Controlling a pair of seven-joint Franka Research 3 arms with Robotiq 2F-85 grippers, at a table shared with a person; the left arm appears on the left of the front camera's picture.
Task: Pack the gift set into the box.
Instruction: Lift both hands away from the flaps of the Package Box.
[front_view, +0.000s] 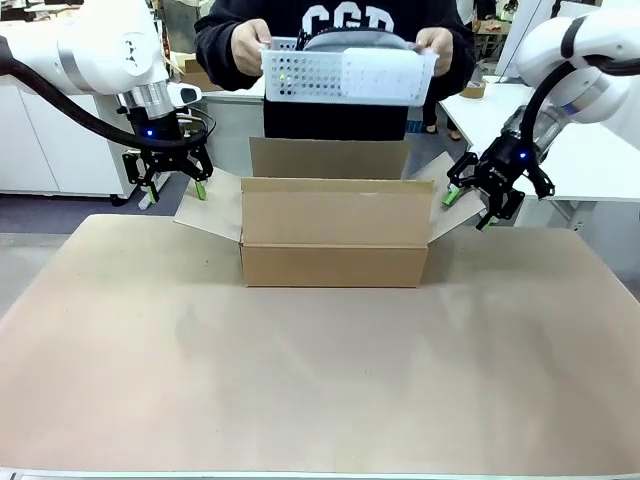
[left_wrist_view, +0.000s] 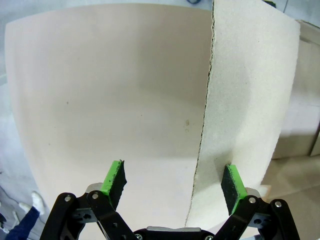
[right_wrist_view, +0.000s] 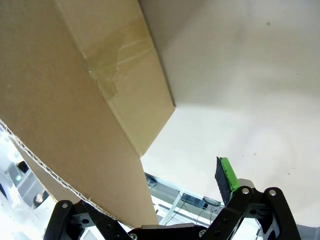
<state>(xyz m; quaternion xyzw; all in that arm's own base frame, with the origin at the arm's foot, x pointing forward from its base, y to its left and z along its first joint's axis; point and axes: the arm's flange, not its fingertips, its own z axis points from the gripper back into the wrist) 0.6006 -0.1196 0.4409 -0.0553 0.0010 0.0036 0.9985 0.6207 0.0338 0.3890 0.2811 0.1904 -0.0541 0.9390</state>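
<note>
Behind both grippers, room: white benches and cabinets, with grey floor off the left gripper's outer side.
Table: a tan surface, bare from under the grippers to the near edge.
Person: in a dark sweatshirt, beyond the box and between the two grippers.
Box: open on the table, midway between the grippers and level with them.
Basket: white and perforated, gripped at both ends by the person's hands, above and beyond the box and higher than either gripper.
Gift set: a grey case showing over the basket's rim, above the box.
Far flap: upright, below the basket.
Left flap: splayed outward, its edge running between the left gripper's pads.
Right flap: splayed outward, hiding one right finger; the other pad is clear of it.
Left gripper: jaws wide, holding nothing.
Right gripper: jaws wide, astride its flap's edge.
</note>
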